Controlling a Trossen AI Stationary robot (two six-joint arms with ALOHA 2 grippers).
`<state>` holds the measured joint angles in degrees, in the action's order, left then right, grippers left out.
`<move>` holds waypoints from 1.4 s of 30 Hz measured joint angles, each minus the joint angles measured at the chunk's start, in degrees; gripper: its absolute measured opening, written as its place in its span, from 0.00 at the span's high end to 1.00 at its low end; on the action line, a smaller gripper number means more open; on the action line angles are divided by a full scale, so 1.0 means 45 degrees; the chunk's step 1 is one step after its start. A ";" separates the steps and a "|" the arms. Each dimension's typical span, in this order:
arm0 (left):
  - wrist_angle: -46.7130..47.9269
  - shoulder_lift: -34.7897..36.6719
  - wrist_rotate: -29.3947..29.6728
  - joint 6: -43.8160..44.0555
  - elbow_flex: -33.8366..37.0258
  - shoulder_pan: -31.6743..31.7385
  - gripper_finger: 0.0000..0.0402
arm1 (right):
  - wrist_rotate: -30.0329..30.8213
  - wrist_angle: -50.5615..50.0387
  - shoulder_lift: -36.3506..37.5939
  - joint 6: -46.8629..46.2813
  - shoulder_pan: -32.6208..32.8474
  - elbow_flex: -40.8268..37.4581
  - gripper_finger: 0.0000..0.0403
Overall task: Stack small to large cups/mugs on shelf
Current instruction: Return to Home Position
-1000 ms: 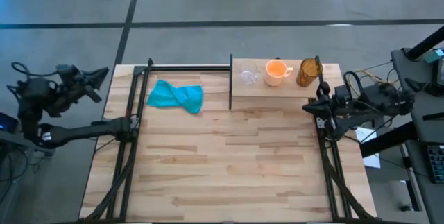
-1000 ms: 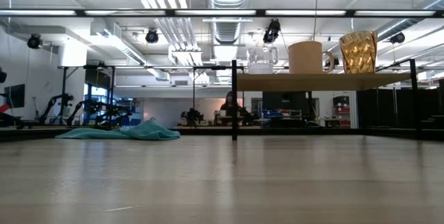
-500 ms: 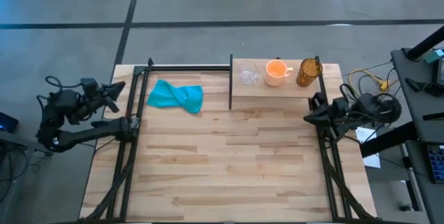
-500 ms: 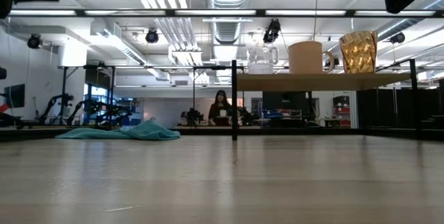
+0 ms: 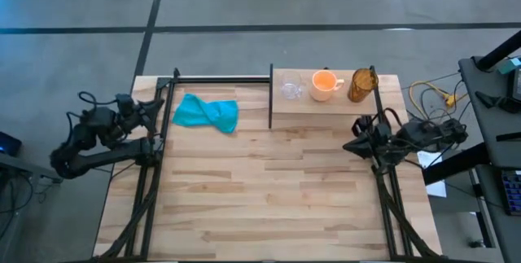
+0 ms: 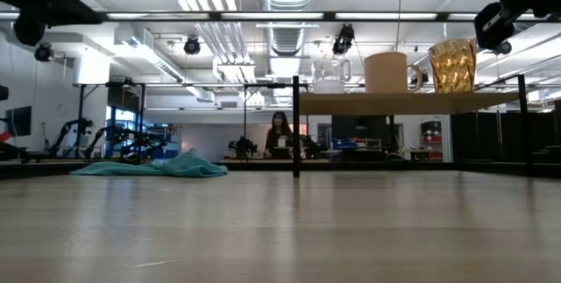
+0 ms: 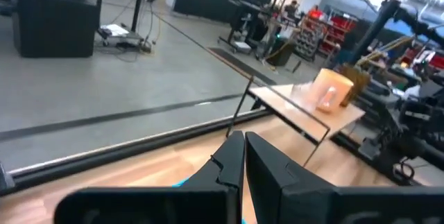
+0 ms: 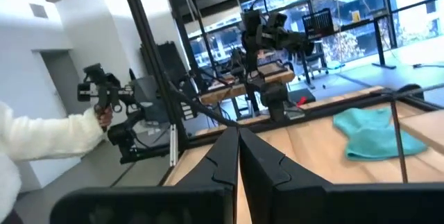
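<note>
One big wooden table (image 5: pixel 269 198) fills my screen from above. At its far right corner stands the shelf (image 5: pixel 326 115), up on black posts. Left of the shelf, a crumpled teal cloth (image 5: pixel 206 112) lies on the table. My left gripper (image 5: pixel 153 105) hangs by the table's left edge near the cloth, its fingers (image 7: pixel 225 165) pressed together, holding nothing. My right gripper (image 5: pixel 356 138) hangs by the right edge, just in front of the shelf, closed and empty too. On the shelf, in a row, stand the tall brown cup (image 5: pixel 362 85) at the right, the orange mug (image 5: pixel 325 85) in the middle and the small clear glass cup (image 5: pixel 291 90) at the left.
</note>
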<state>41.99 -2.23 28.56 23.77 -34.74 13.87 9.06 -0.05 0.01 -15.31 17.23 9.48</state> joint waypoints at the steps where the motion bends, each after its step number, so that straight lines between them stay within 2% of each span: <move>1: -0.0170 -0.0044 -0.0045 0.0000 0.0193 0.0000 1.00 | 0.0000 0.0191 -0.0014 -0.0077 0.0000 -0.0159 0.98; 15: -0.4699 0.0130 -0.1632 0.0634 0.3886 -0.0005 1.00 | -0.0002 0.2479 0.0001 -0.0383 0.0000 -0.1834 0.98; 28: -0.9932 0.0129 -0.2383 0.1248 0.7369 0.0000 1.00 | 0.0000 0.2453 -0.0009 -0.0598 0.0000 -0.1860 0.98; 42: -1.0051 -0.0563 -0.2698 0.1263 0.7620 0.0000 1.00 | 0.0009 0.1998 -0.0048 -0.0597 0.0000 -0.1875 0.98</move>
<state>-3.23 -4.77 16.42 29.45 -0.45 13.87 9.10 8.94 -0.21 -17.99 17.23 1.04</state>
